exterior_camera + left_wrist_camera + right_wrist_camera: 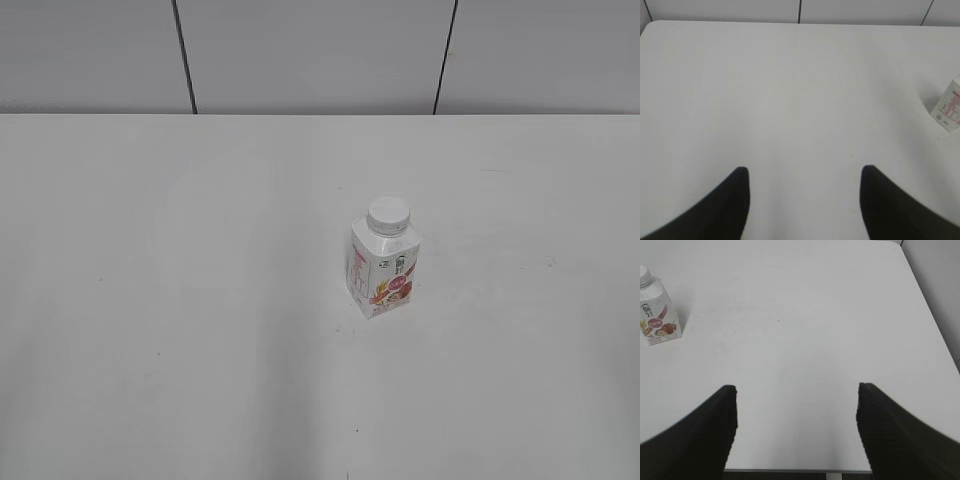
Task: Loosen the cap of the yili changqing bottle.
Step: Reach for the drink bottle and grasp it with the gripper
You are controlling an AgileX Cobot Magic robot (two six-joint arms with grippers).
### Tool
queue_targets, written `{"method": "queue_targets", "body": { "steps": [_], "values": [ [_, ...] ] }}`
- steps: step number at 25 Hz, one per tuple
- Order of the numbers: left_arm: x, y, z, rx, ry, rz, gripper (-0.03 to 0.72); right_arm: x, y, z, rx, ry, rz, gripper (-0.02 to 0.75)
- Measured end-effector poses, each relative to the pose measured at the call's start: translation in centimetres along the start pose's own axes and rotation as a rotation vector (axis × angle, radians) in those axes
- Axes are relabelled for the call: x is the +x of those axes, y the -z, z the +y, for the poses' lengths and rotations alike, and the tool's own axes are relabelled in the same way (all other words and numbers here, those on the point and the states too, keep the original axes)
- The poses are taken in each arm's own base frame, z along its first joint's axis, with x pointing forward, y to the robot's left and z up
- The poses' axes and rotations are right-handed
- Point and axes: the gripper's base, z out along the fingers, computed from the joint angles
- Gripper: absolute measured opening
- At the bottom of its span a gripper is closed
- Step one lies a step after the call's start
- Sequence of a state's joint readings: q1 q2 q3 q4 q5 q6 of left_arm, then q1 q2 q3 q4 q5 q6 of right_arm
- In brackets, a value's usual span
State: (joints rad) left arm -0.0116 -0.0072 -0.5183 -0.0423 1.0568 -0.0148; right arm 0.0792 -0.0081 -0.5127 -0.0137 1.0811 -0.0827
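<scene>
Task unstarted: yili changqing bottle [385, 270] upright on table [200, 300], cap [388, 214] seated; left gripper [805, 200] and right gripper [796, 430] distant, jaws wide, empty.

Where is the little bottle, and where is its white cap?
yili changqing bottle [385, 278]: exterior view, on its front label.
cap [388, 214]: exterior view, on its flat top.
</scene>
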Motion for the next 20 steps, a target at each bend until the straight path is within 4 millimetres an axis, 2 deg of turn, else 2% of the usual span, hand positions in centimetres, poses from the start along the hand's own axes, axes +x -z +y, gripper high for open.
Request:
{"method": "queue_targets", "body": {
  "steps": [13,20],
  "values": [
    [-0.1,-0.1,0.0,0.0,-0.004,0.004,0.436,0.0,0.0,0.0,0.0,0.0,0.0,0.586],
    [-1.4,-0.4,0.0,-0.002,-0.097,-0.02,0.436,0.0,0.0,0.0,0.0,0.0,0.0,0.586]
  ]
}}
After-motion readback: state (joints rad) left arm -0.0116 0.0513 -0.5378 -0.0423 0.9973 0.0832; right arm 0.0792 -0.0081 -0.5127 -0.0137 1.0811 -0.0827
